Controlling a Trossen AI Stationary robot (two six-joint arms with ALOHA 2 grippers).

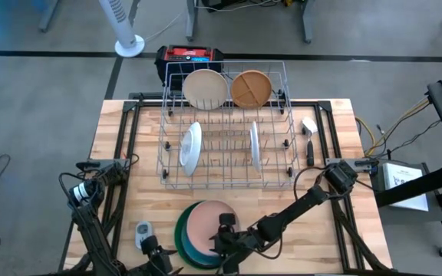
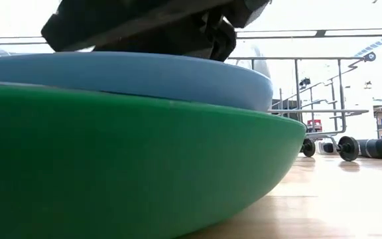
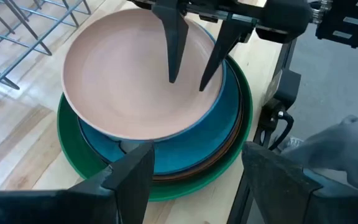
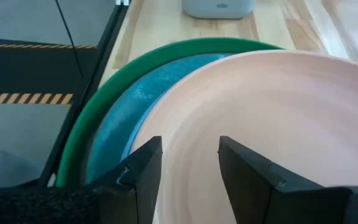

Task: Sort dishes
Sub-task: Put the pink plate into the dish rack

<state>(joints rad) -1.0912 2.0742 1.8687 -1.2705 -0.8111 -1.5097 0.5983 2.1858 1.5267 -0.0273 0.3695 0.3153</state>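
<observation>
A stack of dishes sits at the table's near edge. A large green plate (image 1: 181, 239) is at the bottom, a brown one (image 3: 230, 154) and a blue one (image 3: 166, 149) lie on it, and a pink plate (image 3: 123, 81) is on top, shifted off-centre. My right gripper (image 3: 188, 82) is open, with its fingers pointing down into the pink plate's hollow. My left gripper (image 3: 197, 180) is open above the stack's near left rim, apart from it. In the wire rack (image 1: 225, 126), a cream plate (image 1: 205, 88), a tan plate (image 1: 251, 87) and two pale plates (image 1: 191, 147) (image 1: 255, 146) stand on edge. My right gripper's fingertips (image 3: 173, 78) come slanting down from the table's right onto the inner surface of the pink plate (image 4: 260, 99). Nothing lies between the fingers. I cannot tell whether the tips touch the plate or stop just above it. The plate lies flat on the stack.
A small grey gadget (image 1: 143, 232) lies left of the stack, next to my left gripper. A tool with a white head (image 1: 309, 125) and a dark handle lies right of the rack. A red-and-black box (image 1: 190, 55) stands behind the rack.
</observation>
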